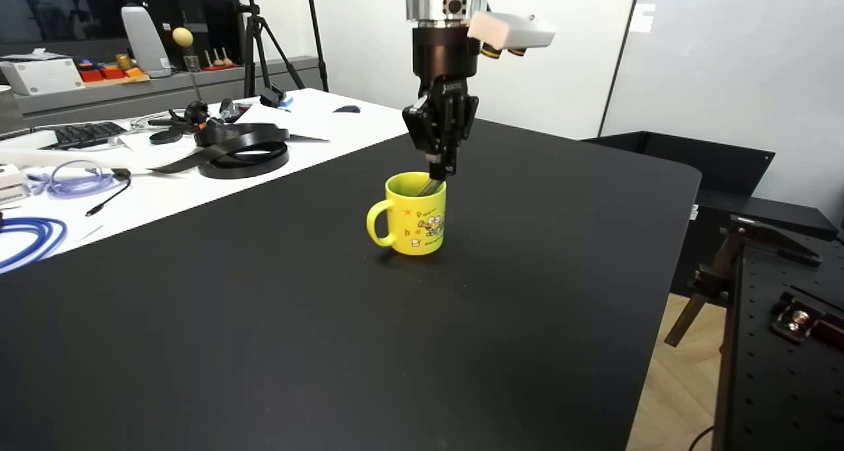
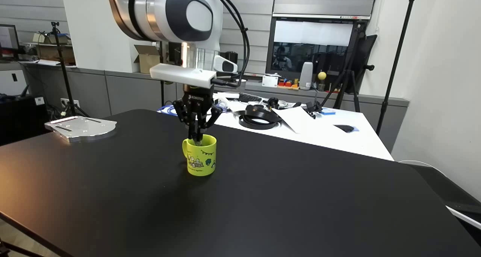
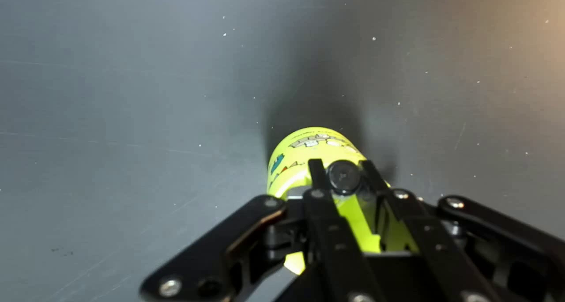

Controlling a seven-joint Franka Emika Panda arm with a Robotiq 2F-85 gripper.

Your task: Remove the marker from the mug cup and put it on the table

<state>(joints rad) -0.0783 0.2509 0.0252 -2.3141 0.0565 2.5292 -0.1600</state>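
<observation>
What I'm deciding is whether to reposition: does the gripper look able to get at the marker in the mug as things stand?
Probably yes: the gripper straddles the upper end of the marker, its fingers seemingly closed on it; the upright mug is open above, leaving that way free.

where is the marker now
In the wrist view, the marker sits below and right of centre, held in the gripper; in an exterior view, it slants into the yellow mug cup, right of the handle.

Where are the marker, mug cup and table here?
Marker point(image 3: 344, 177): in the wrist view, on its dark round end.
Mug cup point(image 1: 417, 219): in an exterior view, on its printed side.
Table point(image 2: 263, 206): in an exterior view, on its black top.
</observation>
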